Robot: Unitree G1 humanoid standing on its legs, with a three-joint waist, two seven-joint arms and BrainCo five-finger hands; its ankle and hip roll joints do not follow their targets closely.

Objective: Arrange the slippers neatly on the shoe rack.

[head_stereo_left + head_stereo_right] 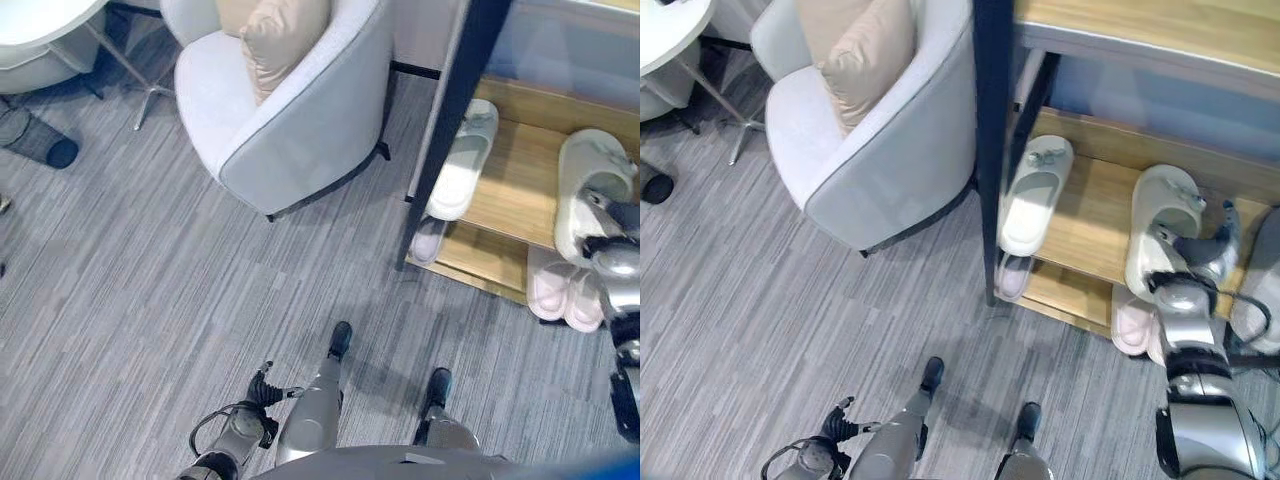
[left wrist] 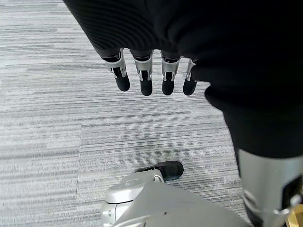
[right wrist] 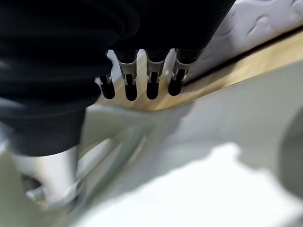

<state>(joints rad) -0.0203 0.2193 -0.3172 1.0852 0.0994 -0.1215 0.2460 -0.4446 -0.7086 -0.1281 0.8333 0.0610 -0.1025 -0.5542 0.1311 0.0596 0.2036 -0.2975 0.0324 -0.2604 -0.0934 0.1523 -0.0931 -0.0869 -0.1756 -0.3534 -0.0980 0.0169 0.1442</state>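
Observation:
A white slipper [image 1: 1160, 225] lies on the wooden middle shelf [image 1: 1090, 215] of the shoe rack. My right hand [image 1: 1196, 250] rests on it, and in the right wrist view its fingers [image 3: 151, 80] reach out straight over the pale slipper [image 3: 213, 179] and the shelf board [image 3: 227, 80]. A second white slipper [image 1: 1035, 192] lies further left on the same shelf, beside the dark post [image 1: 992, 150]. Pink slippers [image 1: 565, 285] and a pale one [image 1: 430, 240] sit on the bottom shelf. My left hand [image 1: 245, 425] hangs low over the carpet, fingers [image 2: 144, 75] straight and empty.
A grey armchair [image 1: 300, 110] with a beige cushion [image 1: 280, 40] stands left of the rack. A white round table [image 1: 40, 25] is at the far left, with a dark waste bin [image 1: 45, 148] on the carpet below it. Another pale slipper [image 1: 1262, 280] shows at the right edge.

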